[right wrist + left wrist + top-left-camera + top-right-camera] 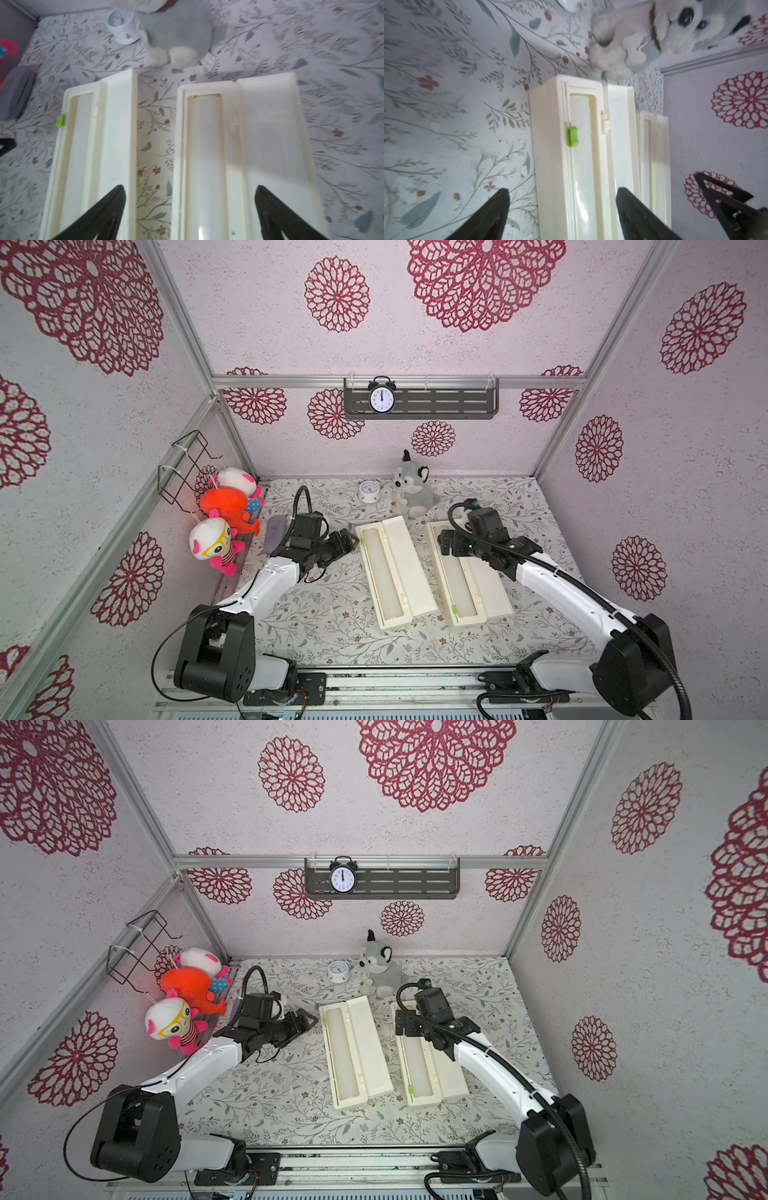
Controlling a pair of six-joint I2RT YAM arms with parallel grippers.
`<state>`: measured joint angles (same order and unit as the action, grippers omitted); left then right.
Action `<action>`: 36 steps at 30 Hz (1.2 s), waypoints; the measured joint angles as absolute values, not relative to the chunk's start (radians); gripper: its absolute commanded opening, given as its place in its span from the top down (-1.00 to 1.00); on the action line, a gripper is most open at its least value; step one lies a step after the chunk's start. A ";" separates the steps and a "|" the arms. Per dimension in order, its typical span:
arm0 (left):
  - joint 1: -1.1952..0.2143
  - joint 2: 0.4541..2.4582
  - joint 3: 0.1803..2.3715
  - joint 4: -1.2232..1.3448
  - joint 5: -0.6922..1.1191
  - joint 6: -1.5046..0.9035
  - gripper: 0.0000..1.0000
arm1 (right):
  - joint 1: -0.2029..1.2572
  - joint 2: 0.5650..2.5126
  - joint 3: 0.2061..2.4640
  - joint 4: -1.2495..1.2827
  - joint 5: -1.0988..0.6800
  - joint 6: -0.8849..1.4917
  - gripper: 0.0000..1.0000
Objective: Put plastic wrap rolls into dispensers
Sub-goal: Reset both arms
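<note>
Two cream dispensers lie open side by side on the floral table, lids folded out to the right. The left dispenser (411,568) (370,1048) (546,128) holds a glossy white plastic wrap roll (384,576) (581,166) in its trough. Another roll (459,589) (207,155) lies in the right dispenser (490,597) (451,1077) (270,145). My left gripper (351,541) (562,189) is open beside the left dispenser's far end, near its green slider (572,136). Above the far end of the right dispenser, my right gripper (444,543) (190,187) is open and empty.
A grey husky plush (411,493) and a small white clock (369,491) stand just behind the dispensers. A grey cloth (275,535) lies by my left wrist. Plush toys (224,510) hang on the left wall. A shelf with a black alarm clock (381,400) is on the back wall.
</note>
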<state>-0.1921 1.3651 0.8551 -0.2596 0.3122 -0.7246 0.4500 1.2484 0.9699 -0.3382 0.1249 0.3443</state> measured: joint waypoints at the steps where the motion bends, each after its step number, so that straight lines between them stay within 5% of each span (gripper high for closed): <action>1: -0.179 1.348 0.865 -0.264 0.274 -0.698 -0.97 | 0.420 1.219 0.939 -0.307 0.149 0.321 -0.97; 13: -0.074 1.216 0.651 0.040 -0.225 -0.345 -0.95 | 0.175 1.137 0.492 0.249 0.277 0.130 -0.97; 23: 0.052 1.265 0.435 0.456 -0.279 -0.196 -0.95 | 0.086 1.267 0.337 0.641 0.315 0.123 -0.97; 30: 0.055 1.547 0.299 0.911 -0.236 -0.112 -0.95 | 0.040 1.338 0.268 0.850 0.292 0.105 -0.97; 36: 0.065 1.568 0.328 0.955 -0.282 -0.117 -0.95 | 0.005 1.420 0.206 1.089 0.219 0.076 -0.98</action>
<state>0.0650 1.5684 0.3283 0.9550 -0.2825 -0.1165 0.0051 1.4200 0.2058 1.0889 0.2192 0.0761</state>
